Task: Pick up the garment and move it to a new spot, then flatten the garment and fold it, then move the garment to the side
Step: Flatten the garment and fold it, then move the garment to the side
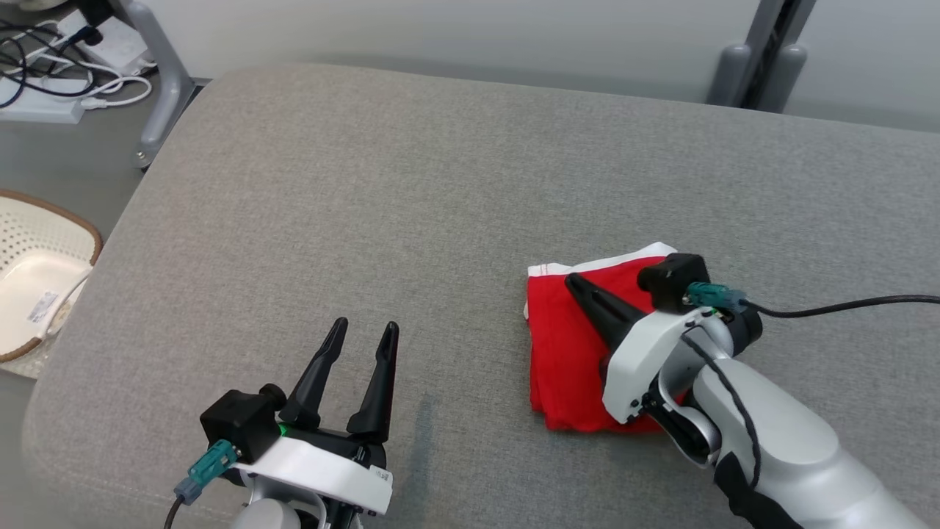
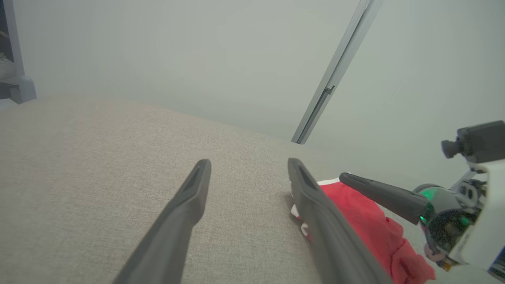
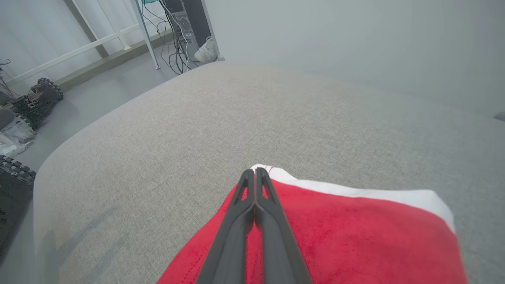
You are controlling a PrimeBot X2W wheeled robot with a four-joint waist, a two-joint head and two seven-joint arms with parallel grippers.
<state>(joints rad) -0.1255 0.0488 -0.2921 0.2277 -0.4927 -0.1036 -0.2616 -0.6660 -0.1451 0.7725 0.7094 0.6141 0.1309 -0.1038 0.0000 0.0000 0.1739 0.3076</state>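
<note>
The garment [image 1: 562, 345] is red with a white band along its far edge and lies folded into a compact square on the grey cushion [image 1: 440, 184], right of centre. My right gripper [image 1: 571, 279] is shut, its fingers pressed together and lying low over the garment, tips near its far left corner; nothing shows between them. The right wrist view has the closed right gripper [image 3: 254, 170] over the red garment [image 3: 355, 236]. My left gripper [image 1: 366, 325] stands open above bare cushion to the garment's left. From the left wrist, the open left gripper [image 2: 248, 161] has the garment [image 2: 367, 221] beside its right finger.
A white perforated basket [image 1: 44, 279] sits on the floor off the cushion's left edge. Cables and a power strip [image 1: 44, 88] lie at the far left by a grey frame leg [image 1: 158, 81]. Grey posts [image 1: 756, 73] stand behind the far right.
</note>
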